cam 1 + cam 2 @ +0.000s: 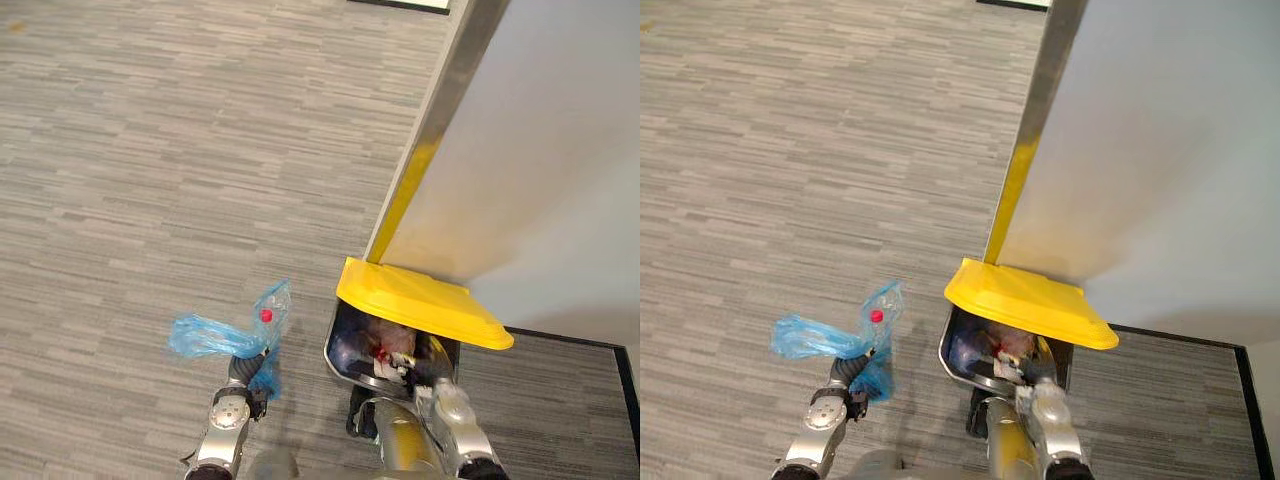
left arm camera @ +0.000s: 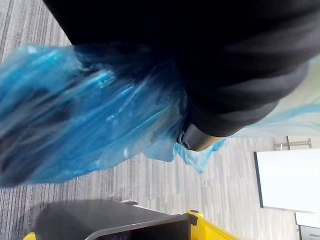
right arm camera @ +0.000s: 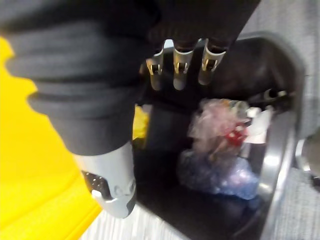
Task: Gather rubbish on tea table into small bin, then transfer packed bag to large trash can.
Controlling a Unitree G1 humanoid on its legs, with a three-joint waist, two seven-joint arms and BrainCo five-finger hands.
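Note:
My left hand [image 1: 243,371] is curled round the gathered neck of a blue plastic bag [image 1: 212,336], held up over the carpet to the left of the large trash can [image 1: 342,357]. A clear bottle with a red cap [image 1: 266,315] shows through the bag. The same blue bag [image 2: 75,125] billows close in front of the left wrist view. The can's yellow lid [image 1: 420,300] stands tilted up, and my right hand [image 1: 441,388] reaches under it at the can's mouth. Inside the can lie crumpled wrappers and plastic [image 3: 220,135], below my right hand [image 3: 100,100]; the yellow lid [image 3: 30,175] is beside it.
A tall grey panel [image 1: 540,150] with a metal edge and a yellow strip [image 1: 408,195] rises right behind the can. Grey striped carpet [image 1: 150,150] spreads to the left and far side. A dark border line [image 1: 570,340] runs on the floor at the right.

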